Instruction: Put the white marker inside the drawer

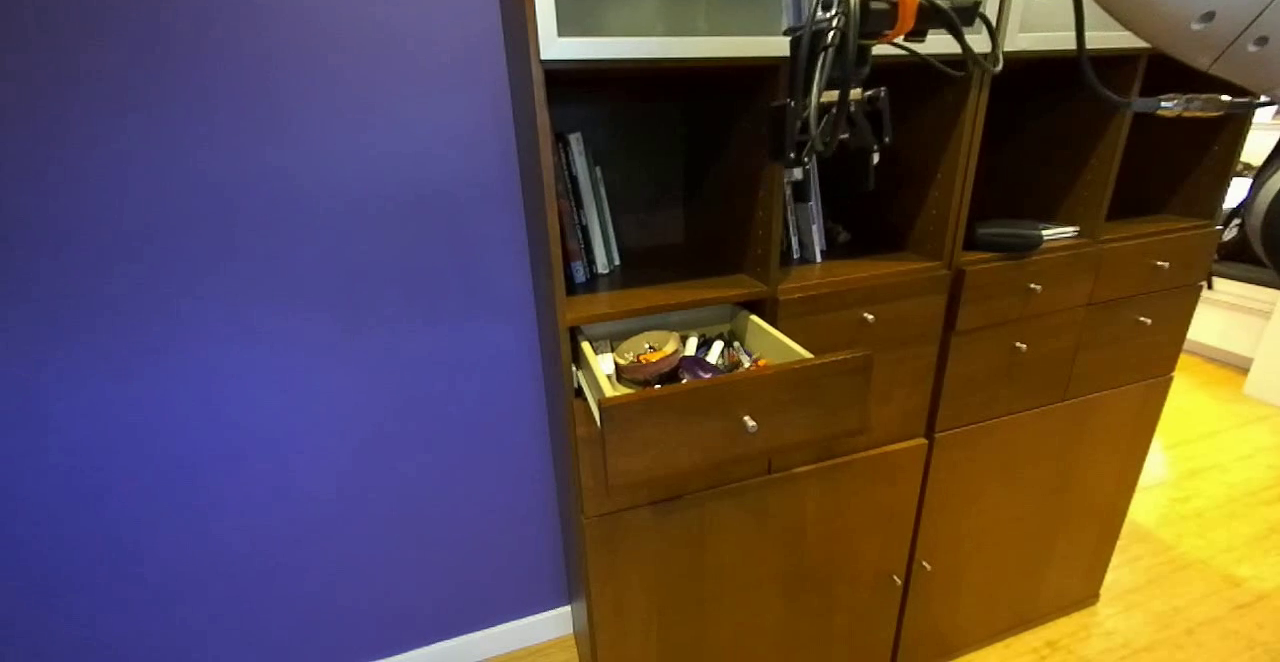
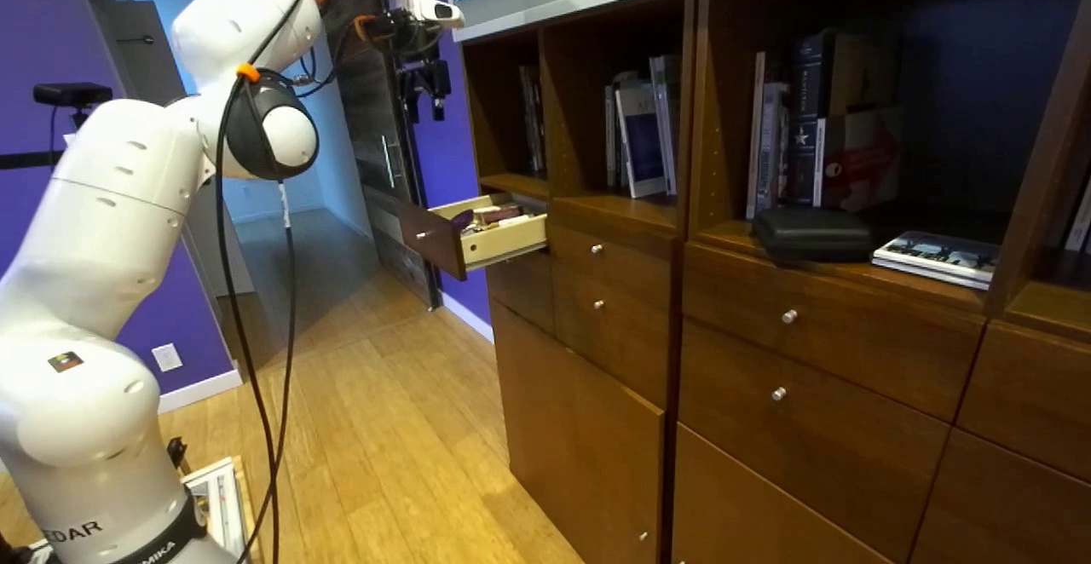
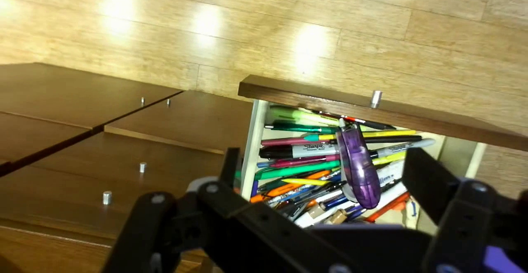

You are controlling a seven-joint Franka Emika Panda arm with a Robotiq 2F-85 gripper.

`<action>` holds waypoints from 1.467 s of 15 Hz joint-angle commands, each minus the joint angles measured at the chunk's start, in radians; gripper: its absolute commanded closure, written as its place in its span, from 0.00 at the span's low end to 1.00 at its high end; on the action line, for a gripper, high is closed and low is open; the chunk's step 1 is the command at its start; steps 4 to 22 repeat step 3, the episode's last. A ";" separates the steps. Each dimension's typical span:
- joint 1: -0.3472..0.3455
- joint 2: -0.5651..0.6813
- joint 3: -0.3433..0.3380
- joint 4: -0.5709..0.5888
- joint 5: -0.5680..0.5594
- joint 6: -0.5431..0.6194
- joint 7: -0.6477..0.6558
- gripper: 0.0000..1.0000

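Nearest the wrist camera was your claw (image 3: 324,166), its jaws standing wide apart with nothing between them, and both exterior views put it well above the drawer (image 1: 690,437), which stood out from its cabinet (image 1: 755,562). Reading the wrist view from the left, you saw closed fronts (image 3: 177,170) with metal knobs (image 3: 107,197), then the drawer's pale side wall (image 3: 252,149), a Sharpie (image 3: 303,151) among loose pens (image 3: 303,169), a purple gadget (image 3: 362,172) lying across them, and, by that gadget's right side, a white marker (image 3: 391,173) lying in the drawer. Other white barrels (image 3: 391,195) lay in the same heap, so you could not tell which one the task meant; if it was one of these, the placing looked done and only the retreat was left. To do that well, you wanted to back off slowly with the jaws apart, clear of the shelves (image 1: 665,299), before swinging away. If you meant to push the drawer in afterwards, it paid to check that nothing in it stood higher than its walls.
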 commanded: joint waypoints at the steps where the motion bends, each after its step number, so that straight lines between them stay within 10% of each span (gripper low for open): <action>1: -0.001 -0.024 0.001 -0.016 0.000 0.001 -0.016 0.00; 22: -0.002 -0.034 0.002 -0.017 -0.001 -0.001 -0.027 0.00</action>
